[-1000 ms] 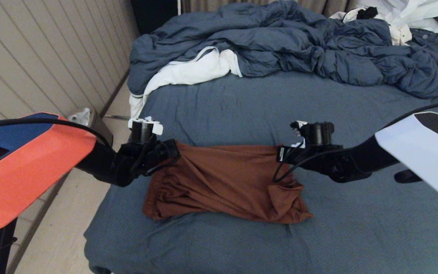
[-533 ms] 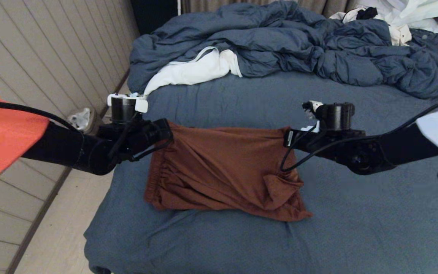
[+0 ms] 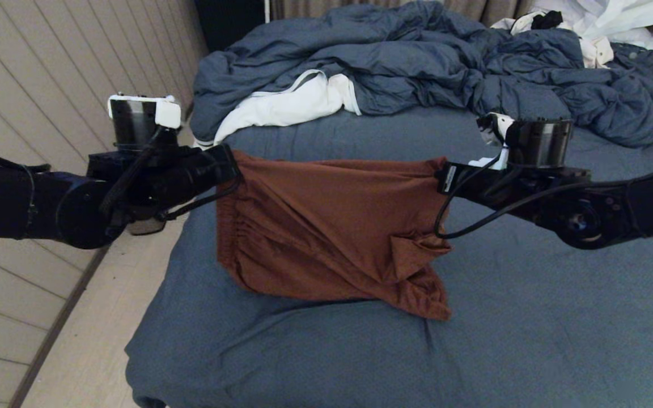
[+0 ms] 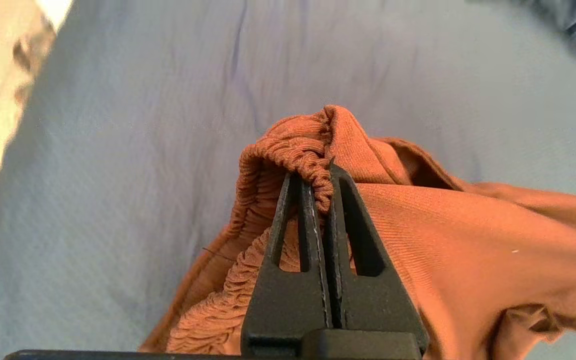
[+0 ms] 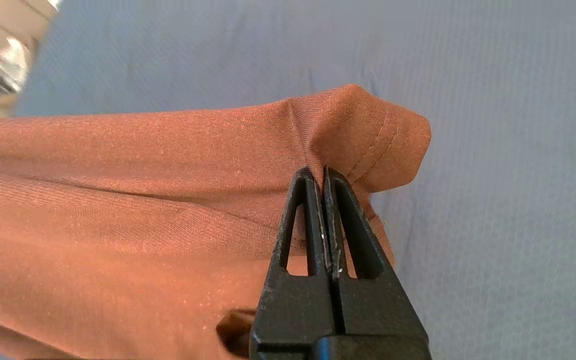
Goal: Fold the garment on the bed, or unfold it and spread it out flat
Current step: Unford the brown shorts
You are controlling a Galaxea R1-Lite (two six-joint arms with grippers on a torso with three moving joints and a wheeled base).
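The rust-brown shorts (image 3: 326, 232) hang stretched between both arms above the bed (image 3: 530, 340), the lower hem sagging toward the sheet. My left gripper (image 3: 233, 164) is shut on the gathered waistband (image 4: 293, 150), with the elastic pinched between its fingers (image 4: 318, 172). At the other end, my right gripper (image 3: 442, 170) is shut on a stitched leg-hem corner (image 5: 368, 135), the cloth nipped at its tips (image 5: 318, 175). The drawstring and logo are hidden.
A rumpled blue duvet (image 3: 445, 62) fills the far end of the bed, with white clothes (image 3: 287, 105) at its left edge and more (image 3: 604, 22) at the far right. The bed's left edge drops to the floor (image 3: 88, 340) by a panelled wall.
Both grippers have risen, lifting the shorts off the sheet; most of the cloth that lay on the bed now hangs in the air.
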